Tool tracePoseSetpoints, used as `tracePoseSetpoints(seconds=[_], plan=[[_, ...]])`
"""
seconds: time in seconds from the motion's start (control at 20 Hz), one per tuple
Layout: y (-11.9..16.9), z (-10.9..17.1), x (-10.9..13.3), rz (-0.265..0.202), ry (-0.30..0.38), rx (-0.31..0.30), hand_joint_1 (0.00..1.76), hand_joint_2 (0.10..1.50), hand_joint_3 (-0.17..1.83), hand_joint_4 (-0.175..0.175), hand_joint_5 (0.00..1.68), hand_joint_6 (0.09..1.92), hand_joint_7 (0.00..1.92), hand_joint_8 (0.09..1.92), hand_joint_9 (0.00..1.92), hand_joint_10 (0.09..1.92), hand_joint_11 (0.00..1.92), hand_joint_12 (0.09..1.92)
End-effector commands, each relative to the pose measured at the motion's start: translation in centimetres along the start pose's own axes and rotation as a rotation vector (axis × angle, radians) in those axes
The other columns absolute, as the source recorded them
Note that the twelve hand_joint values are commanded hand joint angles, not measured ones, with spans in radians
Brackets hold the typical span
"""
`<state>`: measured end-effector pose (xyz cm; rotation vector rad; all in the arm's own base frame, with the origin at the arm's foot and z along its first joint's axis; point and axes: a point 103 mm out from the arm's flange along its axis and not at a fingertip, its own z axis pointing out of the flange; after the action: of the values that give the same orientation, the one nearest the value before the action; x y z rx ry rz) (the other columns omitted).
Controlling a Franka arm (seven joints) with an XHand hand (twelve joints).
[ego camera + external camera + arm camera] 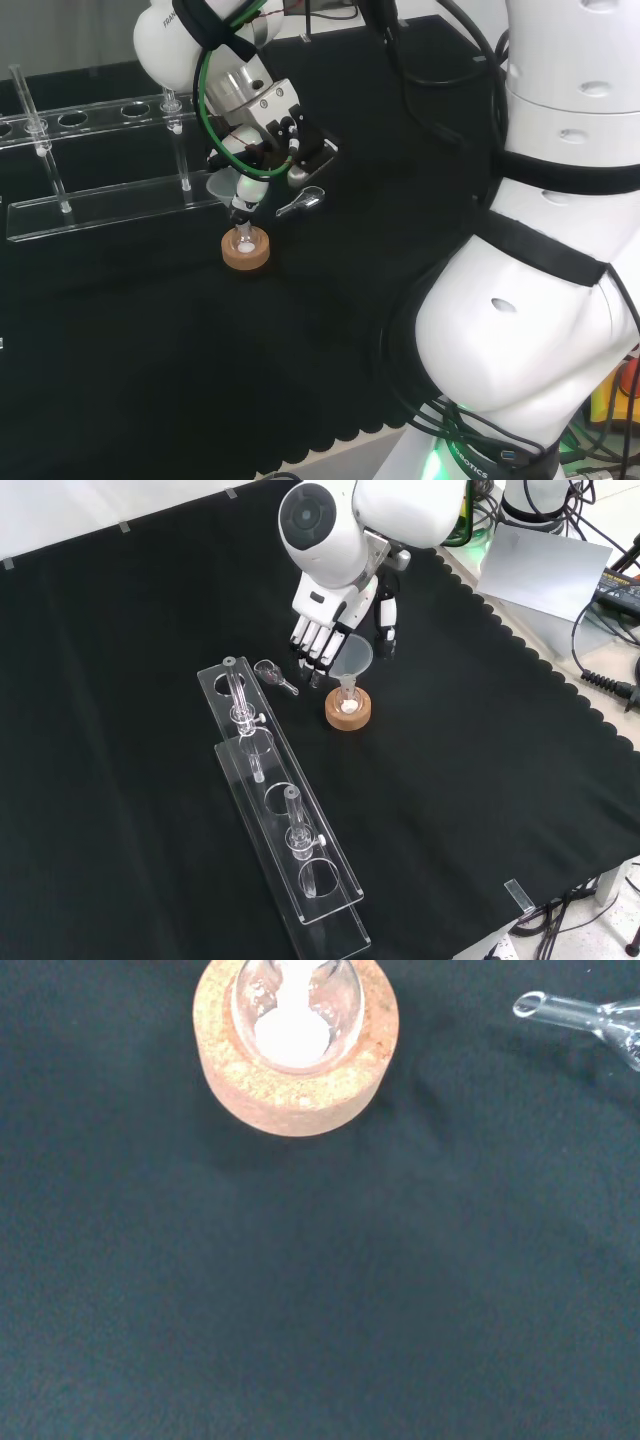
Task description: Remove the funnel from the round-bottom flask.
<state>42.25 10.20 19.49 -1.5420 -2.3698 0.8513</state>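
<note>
Above the cork ring (348, 712), open hand (322, 620) beside funnel (353, 655) in round-bottom flask (291, 1005).

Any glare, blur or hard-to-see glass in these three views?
Head view: the funnel is faint against the black cloth, partly behind the hand. Front view: even light; the clear rack shows mainly by its edges. Wrist view: the cork ring is sharp, without glare.

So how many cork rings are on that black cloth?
1. The cork ring sits near the cloth's middle in the front view, just below the hand, with the flask and funnel on it. None other visible.
</note>
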Motion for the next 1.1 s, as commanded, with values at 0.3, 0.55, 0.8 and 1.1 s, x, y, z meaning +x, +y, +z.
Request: tracePoseSetpoints(seconds=[0.3, 0.55, 0.8, 1.1], plan=[[-0.2, -0.6, 0.0, 0.042, -0.051, -0.08, 0.73, 1.0, -0.17, -0.061, 0.3, 0.09, 0.31, 0.68, 0.56, 0.64, 0.29, 1.36], [-0.9, -1.6, -0.4, 0.053, -0.065, -0.097, 0.76, 1.02, -0.17, -0.05, 0.4, 0.09, 0.39, 0.69, 0.61, 0.62, 0.32, 1.35], [-2.1, -3.0, -1.0, 0.057, -0.065, -0.123, 0.77, 1.02, -0.17, -0.048, 0.44, 0.09, 0.4, 0.69, 0.62, 0.62, 0.33, 1.34], [-3.6, -5.3, -1.3, 0.072, -0.066, -0.145, 0.77, 1.02, -0.17, -0.048, 0.44, 0.09, 0.4, 0.69, 0.62, 0.61, 0.34, 1.34]])
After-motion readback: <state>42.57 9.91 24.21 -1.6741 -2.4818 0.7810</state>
